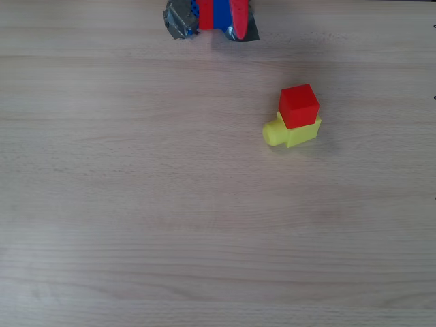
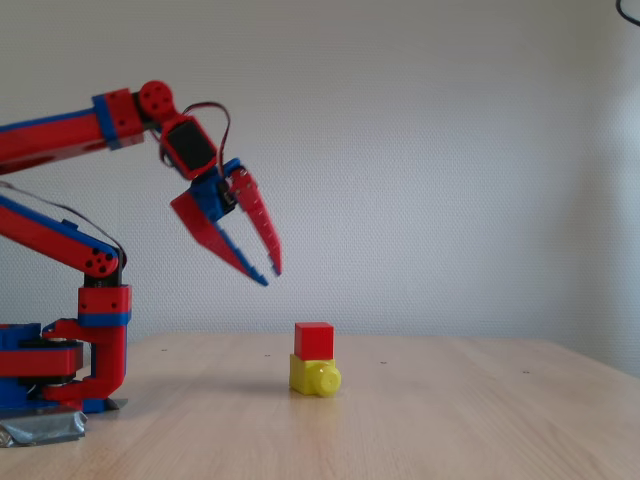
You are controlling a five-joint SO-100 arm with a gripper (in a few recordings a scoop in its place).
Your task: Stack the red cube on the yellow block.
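Observation:
The red cube [image 1: 299, 105] [image 2: 313, 340] rests on top of the yellow block [image 1: 291, 132] [image 2: 313, 376], whose round stud points left in the overhead view. The pair stands on the wooden table, right of centre in the overhead view. My gripper [image 2: 270, 275] hangs high in the air, up and to the left of the stack in the fixed view, well apart from it. Its two red fingers [image 2: 255, 222] are slightly spread at the tips and hold nothing. In the overhead view, part of the arm [image 1: 219, 15] shows at the top edge.
The arm's base [image 2: 60, 365] is taped down at the left of the fixed view. The light wooden table [image 1: 136, 204] stretches bare around the stack. A plain white wall stands behind.

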